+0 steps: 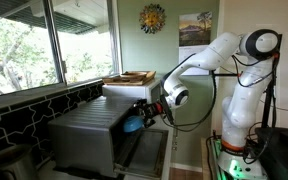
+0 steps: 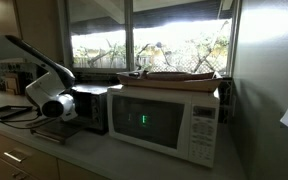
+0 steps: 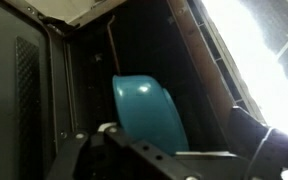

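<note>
The gripper (image 1: 144,114) is seen at the mouth of a dark cavity just beside the microwave (image 2: 164,122), on the side away from its control panel. In the wrist view only the dark linkage of the gripper (image 3: 149,150) is shown along the lower edge. The fingertips are lost in shadow, so it cannot be told whether they are spread or pinched on anything.

A teal bowl (image 3: 149,108) is seen directly ahead of the gripper, its rounded wall filling the middle of the wrist view. In an exterior view the teal bowl (image 1: 133,124) is found at the gripper's tip, at the mouth of the dark cavity beside the microwave. Whether it is gripped, or even touched, cannot be made out.

A black panel (image 3: 24,90) with rows of small vent holes is seen beside the bowl in the wrist view.

In an exterior view a dark appliance (image 2: 92,108) is set on the tabletop (image 2: 94,152), touching or nearly touching the microwave's side, and the white arm (image 2: 34,62) is bent down in front of it.

A wooden tray (image 2: 174,75) is laid flat on top of the microwave. A window (image 2: 144,40) is set behind the microwave. A sun-shaped ornament (image 1: 153,18) and a calendar (image 1: 195,28) are hung on the wall well beyond it.
</note>
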Available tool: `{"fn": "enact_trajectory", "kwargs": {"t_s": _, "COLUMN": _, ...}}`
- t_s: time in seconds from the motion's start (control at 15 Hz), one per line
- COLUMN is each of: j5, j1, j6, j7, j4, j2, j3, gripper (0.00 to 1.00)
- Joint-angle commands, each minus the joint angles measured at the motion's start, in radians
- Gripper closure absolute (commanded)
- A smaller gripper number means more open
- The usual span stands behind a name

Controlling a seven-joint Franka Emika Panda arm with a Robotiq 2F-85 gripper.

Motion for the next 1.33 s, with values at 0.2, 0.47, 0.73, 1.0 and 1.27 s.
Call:
{"fn": "enact_trajectory", "kwargs": {"t_s": 0.2, "j5": -0.099, "j1": 0.022, "j6": 0.167, "j7": 0.185, "j4": -0.016, "j2": -0.123, "j3": 0.059, "gripper": 0.0}}
{"fn": "enact_trajectory", "kwargs": {"t_s": 0.47, "j5": -0.095, "j1": 0.005, "j6": 0.182, "j7": 0.022, "j4": -0.015, "j2": -0.134, "j3": 0.093, "gripper": 0.0}}
{"fn": "enact_trajectory", "kwargs": {"t_s": 0.73, "j5": 0.012, "j1": -0.033, "j6": 0.21, "j7": -0.24, "j4": -0.002, "j2": -0.114, "j3": 0.123, "gripper": 0.0}}
{"fn": "enact_trajectory", "kwargs": {"t_s": 1.0, "j5": 0.099, "j1": -0.062, "j6": 0.253, "j7": -0.472, "j4": 0.009, "j2": -0.093, "j3": 0.149, "gripper": 0.0}}
{"fn": "enact_trajectory", "kwargs": {"t_s": 1.27, "j5": 0.138, "j1": -0.073, "j6": 0.318, "j7": -0.628, "j4": 0.024, "j2": -0.073, "j3": 0.176, "gripper": 0.0}}
